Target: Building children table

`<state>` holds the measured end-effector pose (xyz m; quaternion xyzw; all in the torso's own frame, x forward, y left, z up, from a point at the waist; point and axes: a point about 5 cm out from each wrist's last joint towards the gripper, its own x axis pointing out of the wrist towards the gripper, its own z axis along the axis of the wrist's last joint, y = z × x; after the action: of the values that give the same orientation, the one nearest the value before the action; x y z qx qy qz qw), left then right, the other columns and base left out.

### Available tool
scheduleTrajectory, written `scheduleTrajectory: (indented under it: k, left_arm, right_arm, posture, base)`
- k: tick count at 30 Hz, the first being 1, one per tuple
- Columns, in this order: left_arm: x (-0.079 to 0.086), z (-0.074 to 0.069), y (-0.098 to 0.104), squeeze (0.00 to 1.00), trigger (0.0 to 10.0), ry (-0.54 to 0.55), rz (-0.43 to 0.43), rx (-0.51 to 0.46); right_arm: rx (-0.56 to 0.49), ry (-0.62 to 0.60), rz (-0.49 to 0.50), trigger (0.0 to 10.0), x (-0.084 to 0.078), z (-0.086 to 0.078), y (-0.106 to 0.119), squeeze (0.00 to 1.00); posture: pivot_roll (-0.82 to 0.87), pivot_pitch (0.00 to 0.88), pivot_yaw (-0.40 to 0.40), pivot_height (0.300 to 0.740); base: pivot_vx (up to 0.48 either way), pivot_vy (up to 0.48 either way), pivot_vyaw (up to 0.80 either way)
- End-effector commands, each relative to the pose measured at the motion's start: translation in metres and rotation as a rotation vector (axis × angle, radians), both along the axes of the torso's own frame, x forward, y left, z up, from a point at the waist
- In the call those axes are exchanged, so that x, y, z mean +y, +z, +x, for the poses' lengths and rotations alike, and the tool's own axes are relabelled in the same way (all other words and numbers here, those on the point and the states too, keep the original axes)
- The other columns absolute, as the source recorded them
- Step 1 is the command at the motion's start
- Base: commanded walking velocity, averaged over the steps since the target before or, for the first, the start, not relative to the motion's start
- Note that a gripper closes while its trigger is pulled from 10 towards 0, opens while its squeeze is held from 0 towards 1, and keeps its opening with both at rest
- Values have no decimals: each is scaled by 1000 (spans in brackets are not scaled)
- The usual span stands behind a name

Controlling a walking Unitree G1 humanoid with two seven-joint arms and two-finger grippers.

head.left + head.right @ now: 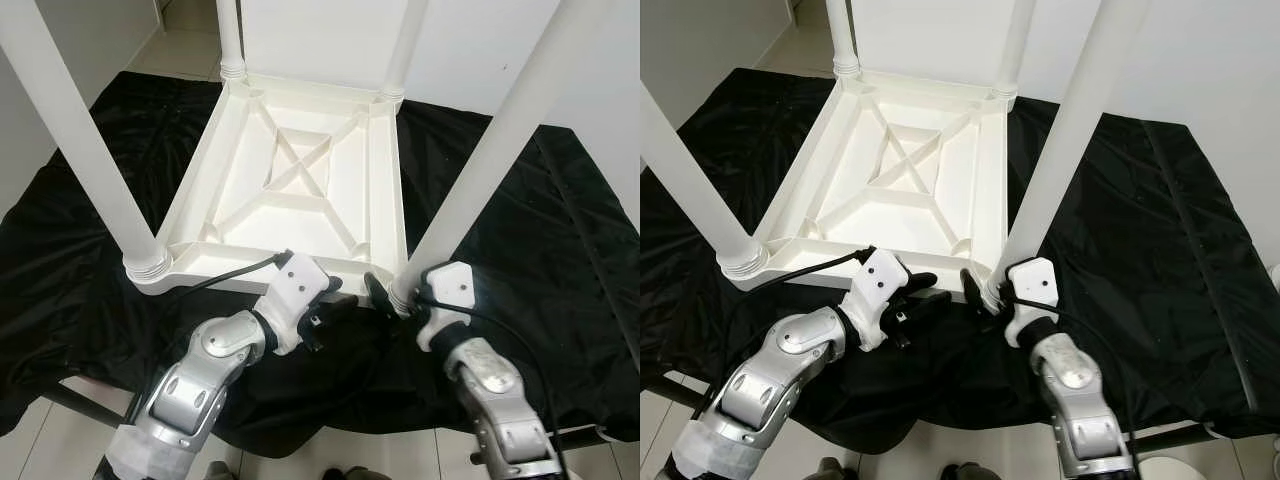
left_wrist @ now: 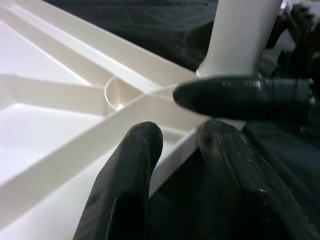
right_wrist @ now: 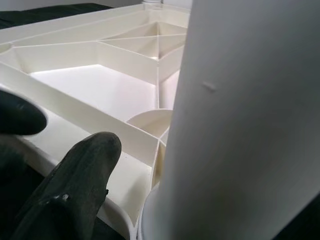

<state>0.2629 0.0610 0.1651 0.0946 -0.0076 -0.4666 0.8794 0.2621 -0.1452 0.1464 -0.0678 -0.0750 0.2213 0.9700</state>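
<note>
The white table (image 1: 300,185) is laid upside down on a black cloth (image 1: 560,250), four legs pointing up. Both arms are bent forward to its near edge. The left gripper (image 1: 335,300) is held narrowly parted at the rim. The right gripper (image 1: 385,295) is set around the near right leg (image 1: 480,170); its grip cannot be judged. Corner ribbing is revealed by the wrist views.

A black sheet (image 1: 560,250) lies spread and wrinkled across a table top, its near edge draping over. Pale floor tiles (image 1: 190,45) show beyond it, running back between plain white walls (image 1: 100,30). Even, soft light all round.
</note>
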Motion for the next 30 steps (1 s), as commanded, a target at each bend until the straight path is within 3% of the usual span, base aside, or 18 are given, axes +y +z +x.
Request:
scheduleTrajectory:
  k: [1, 10, 11, 12, 14, 15, 27, 28, 29, 30]
  left_arm:
    - [0, 2, 0, 0, 10000, 8, -8, 4]
    - [-3, 4, 9, 0, 10000, 8, -69, 13]
    - [-3, 3, 9, 0, 10000, 3, -69, 15]
    - [-3, 3, 9, 0, 10000, 3, -69, 15]
    - [-2, 2, 8, 0, 10000, -6, -69, 18]
    - [-2, 1, 8, 0, 10000, -15, -67, 20]
    - [-2, -1, 5, 0, 10000, -22, -54, 26]
    - [-2, -1, 5, 0, 10000, -22, -54, 27]
    - [-2, -1, 5, 0, 10000, -21, -54, 27]
    - [-2, -1, 5, 0, 10000, -18, -53, 27]
  right_arm:
    - [1, 38, -16, 10000, -7, 2, -1, 0]
    - [-3, 178, -132, 10000, -27, 24, 4, 0]
    - [2, 189, -130, 6353, -28, 26, 4, 0]
    - [2, 189, -130, 6353, -28, 26, 4, 0]
    - [0, 210, -137, 3137, -30, 28, 4, 0]
    - [8, 226, -137, 0, -30, 29, 3, 0]
    - [34, 263, -121, 0, -32, 32, -5, 0]
    - [34, 253, -113, 6157, -33, 32, -5, 0]
    - [39, 239, -99, 6157, -34, 33, -6, 0]
    - [43, 207, -61, 10000, -34, 33, -6, 0]
  posture:
    - [52, 112, -71, 740]
    - [58, 101, -74, 740]
    - [57, 101, -74, 740]
    - [57, 101, -74, 740]
    - [60, 100, -76, 740]
    - [62, 99, -77, 740]
    - [75, 96, -84, 740]
    - [76, 98, -86, 740]
    - [76, 98, -86, 740]
    - [76, 98, -86, 740]
  base:
    - [0, 0, 0]
    - [0, 0, 0]
    - [0, 0, 0]
    - [0, 0, 0]
    - [0, 0, 0]
    - [0, 0, 0]
    - [0, 0, 0]
    - [0, 0, 0]
    - [0, 0, 0]
    - [0, 0, 0]
